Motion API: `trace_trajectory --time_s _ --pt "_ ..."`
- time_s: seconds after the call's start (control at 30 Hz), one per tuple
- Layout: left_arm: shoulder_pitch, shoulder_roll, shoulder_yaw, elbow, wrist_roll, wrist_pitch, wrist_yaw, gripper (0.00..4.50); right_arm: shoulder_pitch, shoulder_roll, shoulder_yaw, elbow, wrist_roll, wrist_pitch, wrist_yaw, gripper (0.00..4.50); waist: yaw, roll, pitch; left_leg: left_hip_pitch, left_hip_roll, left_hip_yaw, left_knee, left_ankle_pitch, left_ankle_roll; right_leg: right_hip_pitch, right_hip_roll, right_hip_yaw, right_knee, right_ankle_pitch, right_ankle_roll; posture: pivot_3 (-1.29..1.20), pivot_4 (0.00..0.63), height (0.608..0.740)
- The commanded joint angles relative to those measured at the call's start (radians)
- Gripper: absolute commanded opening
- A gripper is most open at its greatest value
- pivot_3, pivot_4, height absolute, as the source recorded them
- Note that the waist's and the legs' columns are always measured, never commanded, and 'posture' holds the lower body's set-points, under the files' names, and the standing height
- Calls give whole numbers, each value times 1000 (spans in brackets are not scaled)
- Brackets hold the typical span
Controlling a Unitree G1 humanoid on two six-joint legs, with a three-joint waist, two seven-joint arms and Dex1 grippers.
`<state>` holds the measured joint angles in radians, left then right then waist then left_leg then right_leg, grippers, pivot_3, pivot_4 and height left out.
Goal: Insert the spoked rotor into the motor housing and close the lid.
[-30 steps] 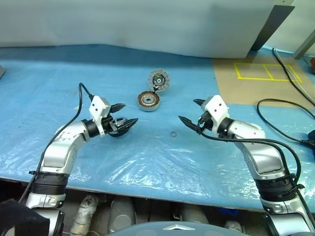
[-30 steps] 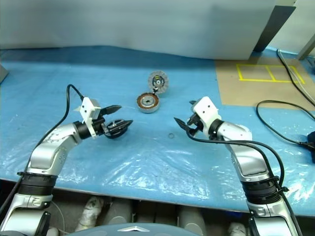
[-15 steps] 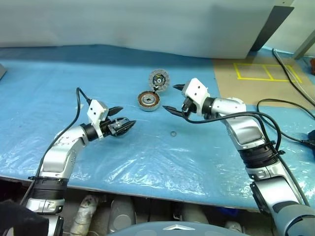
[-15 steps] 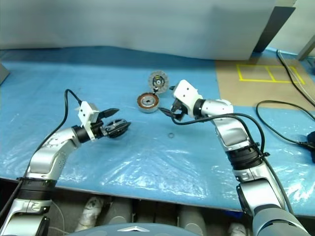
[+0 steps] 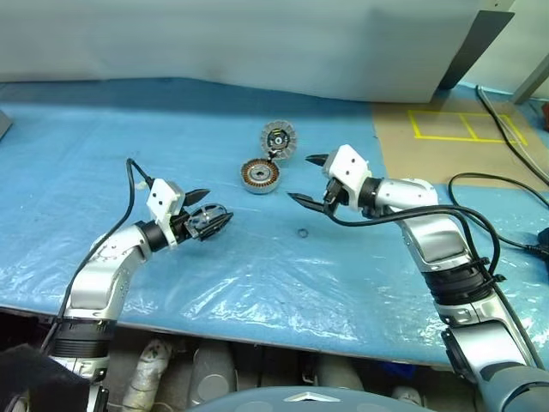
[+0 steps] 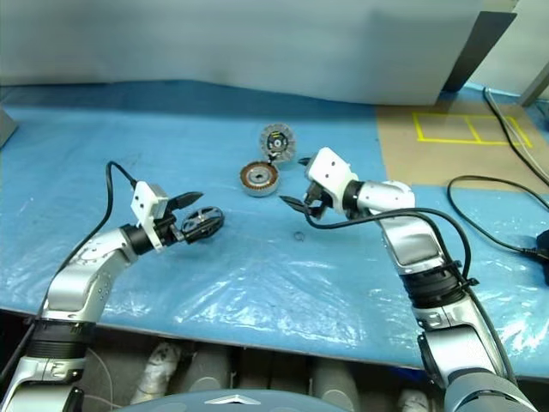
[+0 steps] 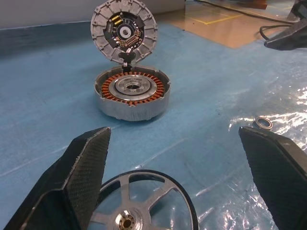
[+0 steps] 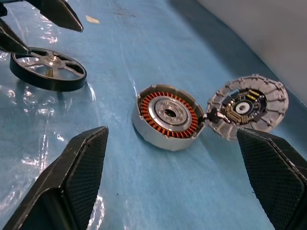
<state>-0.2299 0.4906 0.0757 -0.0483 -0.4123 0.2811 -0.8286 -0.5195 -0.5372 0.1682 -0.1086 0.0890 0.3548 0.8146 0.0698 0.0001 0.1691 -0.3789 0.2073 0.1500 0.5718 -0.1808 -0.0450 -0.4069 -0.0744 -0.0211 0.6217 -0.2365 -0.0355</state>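
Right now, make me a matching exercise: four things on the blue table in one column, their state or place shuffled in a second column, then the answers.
1. spoked rotor
2. motor housing
3. lid
4. small loose ring

A. swung open, ribbed inner face showing
B. lying alone on the plastic sheet
C. beneath the left gripper's open fingers
D. open-topped, copper windings exposed

Pairs: 1-C, 2-D, 3-A, 4-B

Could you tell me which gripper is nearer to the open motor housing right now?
The right gripper is nearer, just beside the round silver-grey motor housing. The left gripper hovers further off over the blue sheet, at the black spoked rotor.
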Motion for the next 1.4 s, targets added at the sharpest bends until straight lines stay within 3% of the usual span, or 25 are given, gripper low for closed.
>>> trace_trajectory --time_s 0.03,0.2,0.47,0.67,0.73,0.9,1.4 --pt "-21 -3 1 -3 -9 -18 -16 4500 -30 5 -7 -20 11 -7 4 4467 -4 0 0 0 0 0 0 0 0 0 0 0 0 0 0 0 150 740" --pt "-18 -15 -3 -10 -6 -9 -5 4500 -184 67 104 192 -63 -100 55 4467 -26 0 0 1 0 0 0 0 0 -1 0 1 2 0 0 0 150 740" --pt "82 3 24 -91 -18 11 6 4500 -568 265 198 875 -170 -261 117 4467 -29 0 0 -5 1 0 0 0 0 -7 0 -1 2 -1 -2 0 150 740" --pt "145 4 34 -163 -29 31 31 4500 -755 369 229 1251 -274 -357 113 4467 -27 0 0 -15 2 0 1 2 4 -14 0 -4 4 -1 -3 0 150 740" --pt "165 2 36 -187 -35 41 41 4500 -782 396 226 1308 -287 -358 153 4467 -28 0 0 -17 3 0 2 2 4 -16 0 -5 5 -2 -4 0 150 740" --pt "196 -7 28 -215 -31 42 68 4500 -823 436 229 1391 -355 -383 93 4467 -27 0 0 -17 6 0 5 2 4 -17 1 -7 9 -3 -6 0 150 740" --pt "228 -19 10 -253 -31 49 102 4500 -861 509 224 1445 -450 -393 -37 4467 -27 2 1 -13 9 2 9 0 1 -17 1 -4 19 -5 -9 0 150 740"
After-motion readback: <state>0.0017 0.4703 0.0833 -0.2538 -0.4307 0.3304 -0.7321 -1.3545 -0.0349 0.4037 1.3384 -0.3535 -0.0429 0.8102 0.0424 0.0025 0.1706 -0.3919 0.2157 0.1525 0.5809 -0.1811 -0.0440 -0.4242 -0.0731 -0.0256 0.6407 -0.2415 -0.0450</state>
